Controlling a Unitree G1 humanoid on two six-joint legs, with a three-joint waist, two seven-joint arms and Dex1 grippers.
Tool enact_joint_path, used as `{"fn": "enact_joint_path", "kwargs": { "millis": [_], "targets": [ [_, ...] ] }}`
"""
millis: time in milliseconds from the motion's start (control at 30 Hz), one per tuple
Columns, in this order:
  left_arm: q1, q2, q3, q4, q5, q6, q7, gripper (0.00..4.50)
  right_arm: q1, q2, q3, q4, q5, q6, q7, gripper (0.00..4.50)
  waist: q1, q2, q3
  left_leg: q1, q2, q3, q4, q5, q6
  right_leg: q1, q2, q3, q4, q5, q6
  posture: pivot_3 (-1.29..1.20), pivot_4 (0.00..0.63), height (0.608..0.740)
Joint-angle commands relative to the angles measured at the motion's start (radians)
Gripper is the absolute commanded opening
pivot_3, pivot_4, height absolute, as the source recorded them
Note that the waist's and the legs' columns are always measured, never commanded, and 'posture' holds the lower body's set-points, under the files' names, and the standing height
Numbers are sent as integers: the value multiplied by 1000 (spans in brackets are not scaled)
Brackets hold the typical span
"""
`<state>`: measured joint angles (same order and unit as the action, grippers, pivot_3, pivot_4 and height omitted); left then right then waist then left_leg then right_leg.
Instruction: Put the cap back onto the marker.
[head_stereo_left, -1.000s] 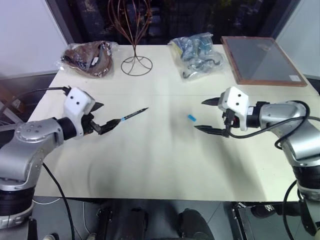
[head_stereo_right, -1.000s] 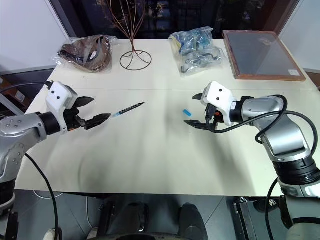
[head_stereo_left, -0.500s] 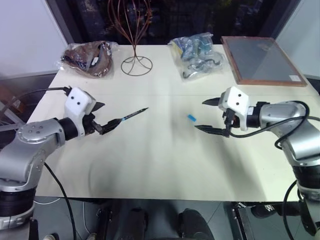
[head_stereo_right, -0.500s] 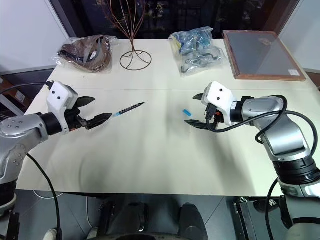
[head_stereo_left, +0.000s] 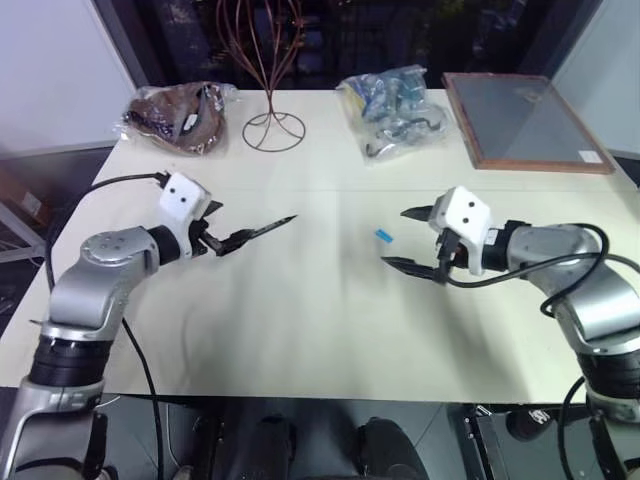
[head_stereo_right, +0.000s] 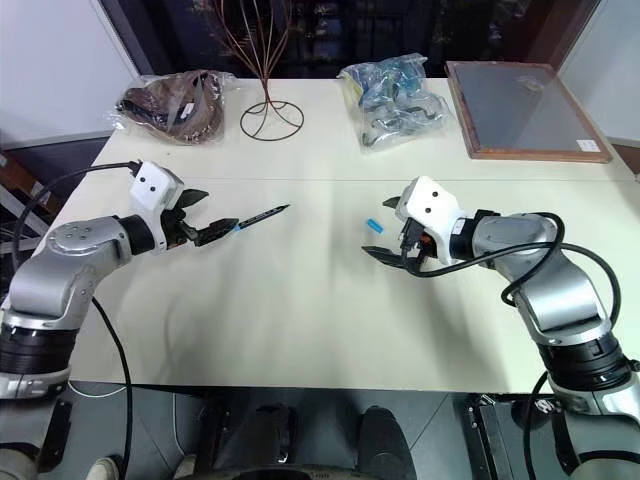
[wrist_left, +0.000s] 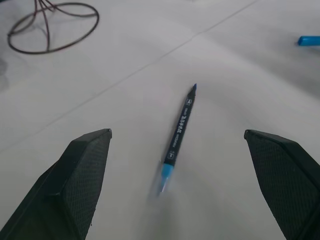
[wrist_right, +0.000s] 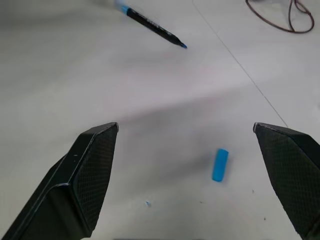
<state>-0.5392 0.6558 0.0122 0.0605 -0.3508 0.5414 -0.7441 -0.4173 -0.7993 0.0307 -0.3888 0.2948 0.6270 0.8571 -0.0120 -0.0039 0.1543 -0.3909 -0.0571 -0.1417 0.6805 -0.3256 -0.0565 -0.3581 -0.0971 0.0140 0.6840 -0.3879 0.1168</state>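
The marker (head_stereo_left: 268, 227), thin and black with a light-blue section at its near end, lies flat on the cream table (head_stereo_left: 300, 320), left of centre. My left gripper (head_stereo_left: 225, 225) is open just short of that blue end, and the marker (wrist_left: 180, 129) lies on the table ahead of the wide gap between the fingers. The small light-blue cap (head_stereo_left: 383, 236) lies right of centre. My right gripper (head_stereo_left: 395, 238) is open just to its right and above the table, nothing between its fingers. The cap (wrist_right: 220, 164) lies ahead of the fingers, untouched.
A wire stand (head_stereo_left: 272, 130) is at the back of the table. A plastic bag of brown items (head_stereo_left: 175, 115) lies at the back left and a bag of blue items (head_stereo_left: 395, 108) at the back centre. A framed board (head_stereo_left: 520, 120) lies at the back right.
My left gripper has moved forward and a little down, closing in on the marker's blue end. The right gripper, the marker and the cap stay about where they were.
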Motion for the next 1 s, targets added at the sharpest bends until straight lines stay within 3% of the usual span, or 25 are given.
{"fn": "enact_joint_path", "kwargs": {
  "millis": [33,267,433,767,1000],
  "targets": [
    [-85,-41,6,180,-9,-133,-121,4455,18,17,-34,-84,14,25,-52,4500,-2,0,0,0,0,0,1,0,0,0,0,0,0,0,0,0,150,740],
    [-283,-45,-78,687,153,-436,-317,4455,81,80,-31,-197,15,93,-165,4500,-18,0,0,0,-2,1,0,0,0,-1,1,-3,2,0,0,0,150,740],
    [-381,-64,-101,921,236,-595,-359,4455,135,112,-48,-267,16,139,-233,4500,-23,0,0,0,-3,-1,0,0,0,0,0,-4,5,0,0,0,150,740],
    [-436,-128,-109,1062,330,-762,-337,4455,188,133,-60,-337,31,188,-301,4500,-34,0,0,-1,-3,-1,0,0,0,-1,0,-4,7,0,0,0,150,740],
    [-421,-131,-116,1079,379,-786,-322,4455,184,128,-58,-333,39,188,-311,4500,-32,0,0,0,-3,-1,0,0,0,-2,0,-4,8,0,0,0,150,740]
  ]
}}
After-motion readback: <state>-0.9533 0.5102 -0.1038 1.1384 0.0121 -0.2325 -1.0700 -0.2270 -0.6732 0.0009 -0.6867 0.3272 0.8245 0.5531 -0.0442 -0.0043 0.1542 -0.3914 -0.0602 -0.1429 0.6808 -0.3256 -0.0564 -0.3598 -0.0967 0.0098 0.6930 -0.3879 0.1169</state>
